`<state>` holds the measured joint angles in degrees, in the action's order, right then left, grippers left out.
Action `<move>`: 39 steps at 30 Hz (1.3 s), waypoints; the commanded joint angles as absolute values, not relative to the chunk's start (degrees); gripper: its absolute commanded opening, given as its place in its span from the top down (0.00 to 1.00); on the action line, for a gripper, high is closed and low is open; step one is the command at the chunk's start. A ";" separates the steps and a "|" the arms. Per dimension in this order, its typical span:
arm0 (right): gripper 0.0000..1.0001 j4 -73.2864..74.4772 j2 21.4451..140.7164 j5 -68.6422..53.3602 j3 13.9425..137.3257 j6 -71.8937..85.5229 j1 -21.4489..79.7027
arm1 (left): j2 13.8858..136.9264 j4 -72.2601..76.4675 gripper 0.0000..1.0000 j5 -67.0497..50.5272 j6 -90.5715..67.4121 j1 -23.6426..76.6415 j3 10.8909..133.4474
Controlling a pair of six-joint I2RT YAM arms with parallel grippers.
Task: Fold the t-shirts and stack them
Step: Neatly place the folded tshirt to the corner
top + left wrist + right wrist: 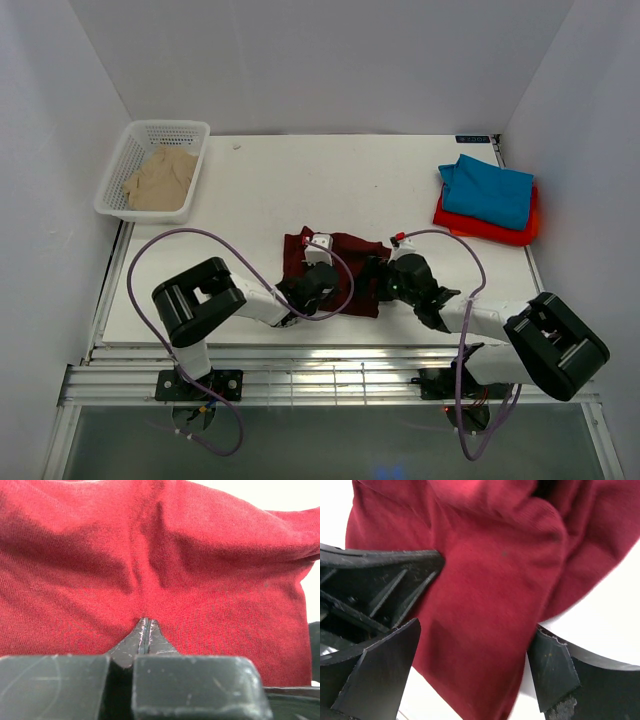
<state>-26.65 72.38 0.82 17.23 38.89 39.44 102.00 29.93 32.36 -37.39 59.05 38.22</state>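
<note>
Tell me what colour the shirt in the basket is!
Beige. The shirt shows best in the top external view.

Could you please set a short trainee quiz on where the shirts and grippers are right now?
1. Which gripper stands open over the maroon shirt?
2. True or false: the beige shirt lies in the basket.
3. Which shirt lies on the red-orange shirt? A teal shirt, B maroon shirt, C beige shirt.
Key: 1 the right gripper; 2 true; 3 A.
</note>
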 commanded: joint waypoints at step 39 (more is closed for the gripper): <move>0.92 -10.39 94.59 13.61 38.57 34.55 50.19 | 89.76 26.72 1.00 27.94 -38.25 60.12 35.69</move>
<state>-22.09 94.37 9.69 37.76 36.69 48.80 96.99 25.17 32.93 -39.94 57.78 35.88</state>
